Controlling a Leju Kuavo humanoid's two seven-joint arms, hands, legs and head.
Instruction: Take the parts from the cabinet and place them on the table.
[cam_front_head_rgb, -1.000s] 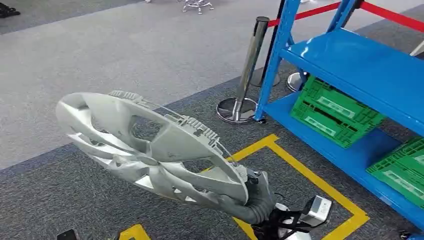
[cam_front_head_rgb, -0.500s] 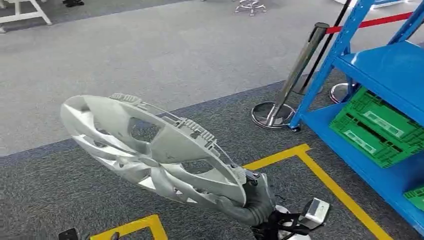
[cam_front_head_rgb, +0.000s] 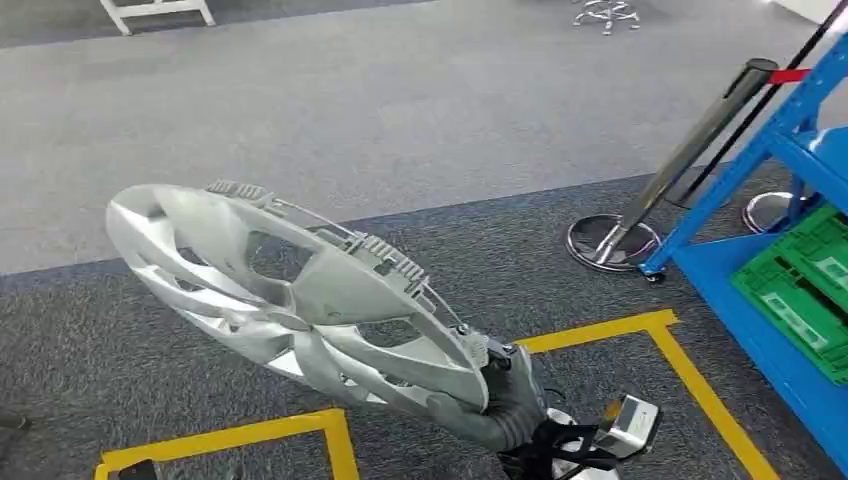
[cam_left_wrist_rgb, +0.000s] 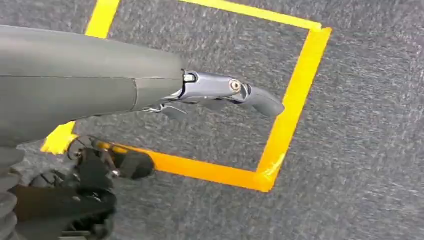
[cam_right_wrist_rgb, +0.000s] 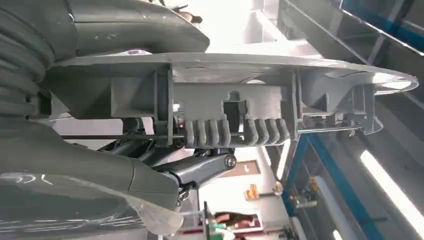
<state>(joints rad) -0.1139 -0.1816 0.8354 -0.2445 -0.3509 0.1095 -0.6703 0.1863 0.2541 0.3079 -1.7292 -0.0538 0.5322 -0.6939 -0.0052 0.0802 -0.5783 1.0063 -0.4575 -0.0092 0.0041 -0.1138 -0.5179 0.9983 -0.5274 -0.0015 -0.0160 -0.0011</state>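
Observation:
My right hand (cam_front_head_rgb: 503, 404) grips a large silver wheel cover (cam_front_head_rgb: 290, 300) by its rim, low in the head view. The cover juts out to the left, tilted, above the dark carpet. In the right wrist view the cover's rim (cam_right_wrist_rgb: 235, 70) and ribbed clips cross the picture, with my right hand (cam_right_wrist_rgb: 150, 165) clamped around the edge. My left hand (cam_left_wrist_rgb: 220, 92) hangs over the floor with its fingers stretched out and nothing in them.
A blue shelf rack (cam_front_head_rgb: 800, 150) with green crates (cam_front_head_rgb: 800, 280) stands at the right. A chrome stanchion (cam_front_head_rgb: 690, 140) with a round base (cam_front_head_rgb: 610, 243) is beside it. Yellow tape lines (cam_front_head_rgb: 640, 325) mark the dark carpet. White table legs (cam_front_head_rgb: 155, 12) show far back.
The camera has turned left: the blue rack, stanchion and tape lines have slid towards the picture's right. The wheel cover stays in my right hand.

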